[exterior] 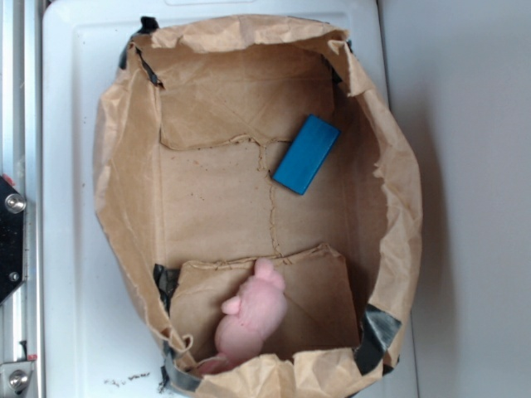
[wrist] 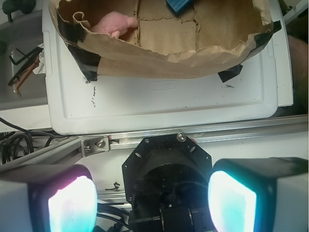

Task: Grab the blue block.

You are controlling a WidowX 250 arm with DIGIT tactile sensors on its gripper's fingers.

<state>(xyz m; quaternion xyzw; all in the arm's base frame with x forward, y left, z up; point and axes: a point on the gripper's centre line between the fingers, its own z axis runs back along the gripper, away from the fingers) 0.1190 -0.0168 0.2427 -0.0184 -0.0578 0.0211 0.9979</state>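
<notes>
The blue block [exterior: 305, 154] lay flat on the floor of a brown paper bag [exterior: 124, 191], which was opened wide and stood on a white tray [exterior: 70, 166]. In the exterior view the block was in the upper right part of the bag floor, turned at an angle, close to the right wall of the bag. A pink plush toy [exterior: 253, 313] lay in the lower part of the bag, well apart from the block. In the wrist view only a corner of the block [wrist: 180, 5] was seen at the top edge, and the toy [wrist: 113, 25] showed to its left behind the bag rim. The gripper [wrist: 152, 198] was outside the bag, above the black robot base [wrist: 166, 169] and a metal rail [wrist: 231, 130]. Its two fingers [wrist: 71, 203] stood wide apart and held nothing between them
</notes>
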